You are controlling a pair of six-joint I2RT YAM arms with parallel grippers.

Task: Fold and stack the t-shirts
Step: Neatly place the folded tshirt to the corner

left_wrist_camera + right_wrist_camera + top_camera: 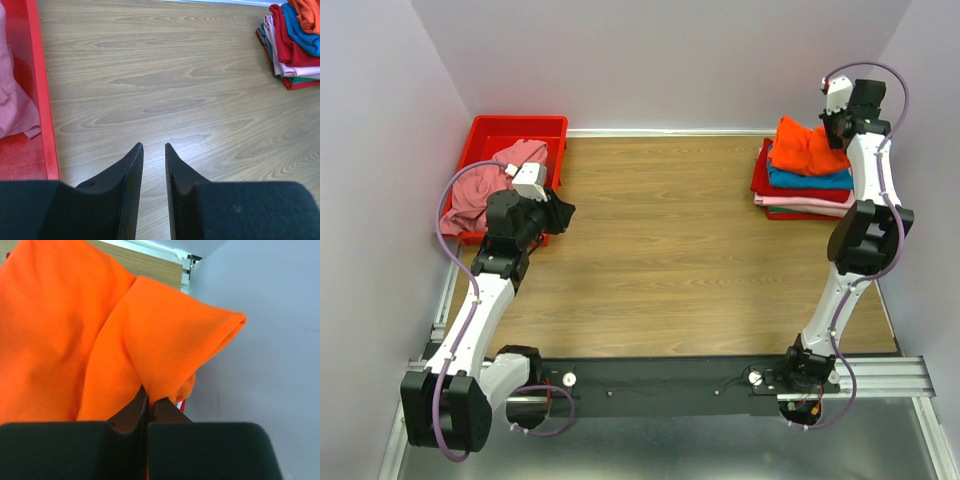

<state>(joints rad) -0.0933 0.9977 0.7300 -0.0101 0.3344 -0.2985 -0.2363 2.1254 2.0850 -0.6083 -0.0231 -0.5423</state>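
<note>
Your right gripper (149,401) is pinching the orange t-shirt (75,330) atop the far-right stack (805,196); retracting unreleased risks dragging it off. Your left gripper (154,146) is hovering narrowly parted, empty, beside the pink t-shirt (478,190) in the far-left bin (520,122).

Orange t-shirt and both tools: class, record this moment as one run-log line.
right tool: shut on orange t-shirt atop folded stack | left tool: open, empty | pink t-shirt: crumpled in red bin

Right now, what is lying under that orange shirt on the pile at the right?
Under the orange t-shirt lie folded edges of a teal blue t-shirt, a red t-shirt and a pale pink t-shirt, with more red at the bottom. Only edges show; the rest is covered.
</note>
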